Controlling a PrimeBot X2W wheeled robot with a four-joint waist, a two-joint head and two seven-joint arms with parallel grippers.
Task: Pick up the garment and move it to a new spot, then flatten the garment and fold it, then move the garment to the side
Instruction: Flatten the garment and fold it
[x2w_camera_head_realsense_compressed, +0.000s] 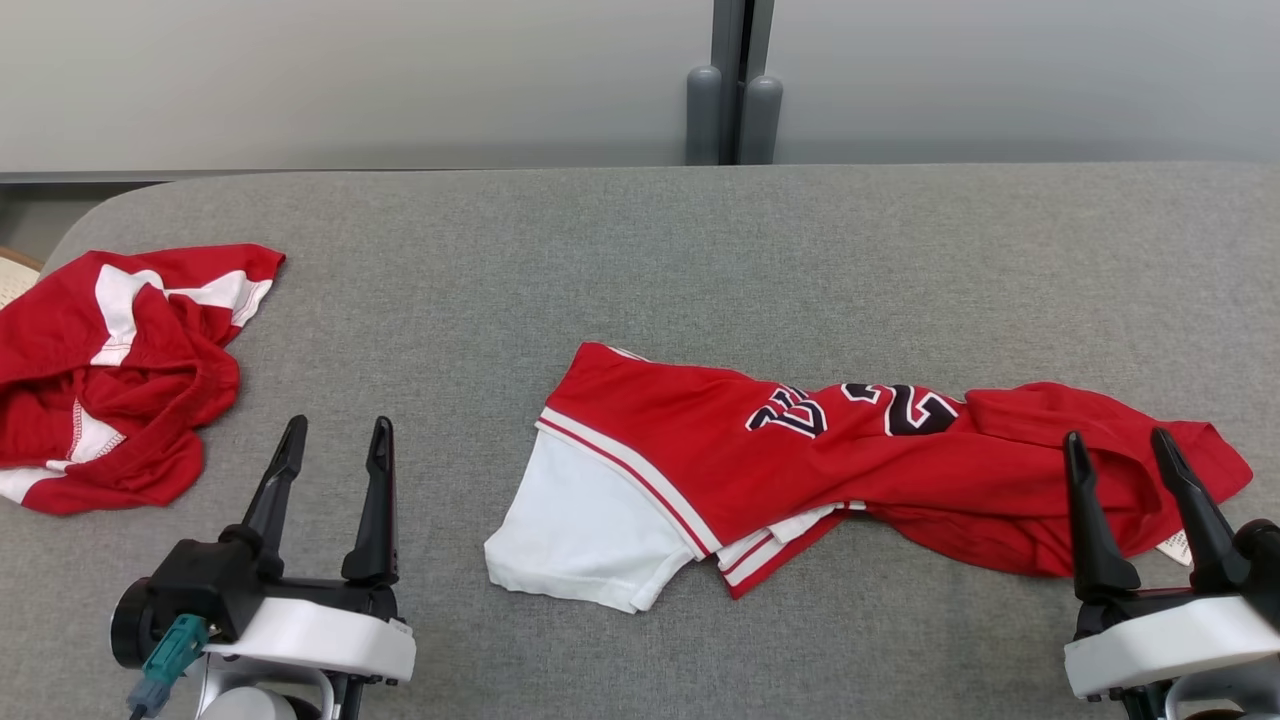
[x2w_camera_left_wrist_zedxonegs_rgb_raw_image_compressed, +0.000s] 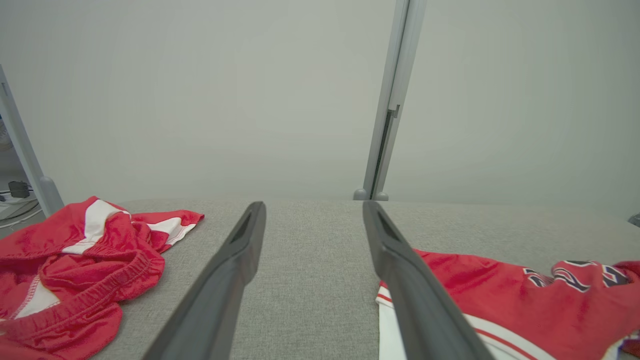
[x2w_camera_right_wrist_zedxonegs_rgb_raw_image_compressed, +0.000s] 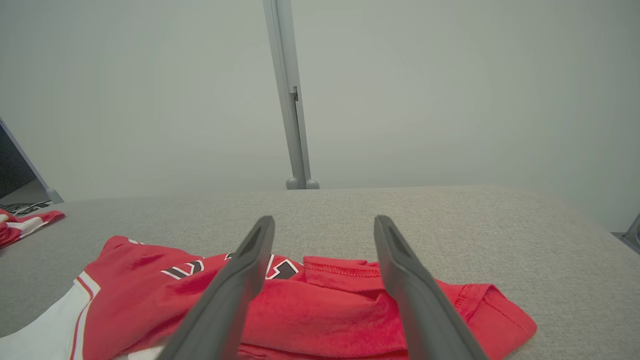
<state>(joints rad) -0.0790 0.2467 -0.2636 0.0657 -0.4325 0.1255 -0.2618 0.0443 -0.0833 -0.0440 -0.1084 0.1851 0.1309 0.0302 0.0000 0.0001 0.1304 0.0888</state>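
- Garment (x2w_camera_head_realsense_compressed: 850, 470): a red jersey with white trim and dark numerals edged in white. It lies loosely spread and creased on the grey table (x2w_camera_head_realsense_compressed: 640, 250), right of the table's middle and nearer its front edge than its back. One white panel is folded out at the end that points toward the table's centre.
- Right gripper (x2w_camera_head_realsense_compressed: 1116, 440) stands over the table's front right part, at the jersey's right end. Its two dark fingers are spread wide, with nothing clamped between them. In the right wrist view the red cloth lies beneath and between the fingers; I cannot tell whether the tips touch it.
- Left gripper (x2w_camera_head_realsense_compressed: 338, 430) stands over the table's front left part, above bare grey fabric. Its fingers are parted wide and hold nothing, and it is clear of the jersey.
- A second red and white garment (x2w_camera_head_realsense_compressed: 110, 370) sits crumpled at the table's left edge, well apart from the jersey.
- A small white label (x2w_camera_head_realsense_compressed: 1180, 545) shows at the jersey's hem, toward the table's front right.
- A grey post (x2w_camera_head_realsense_compressed: 733, 100) rises behind the middle of the table's back edge, against a pale wall (x2w_camera_head_realsense_compressed: 350, 80).
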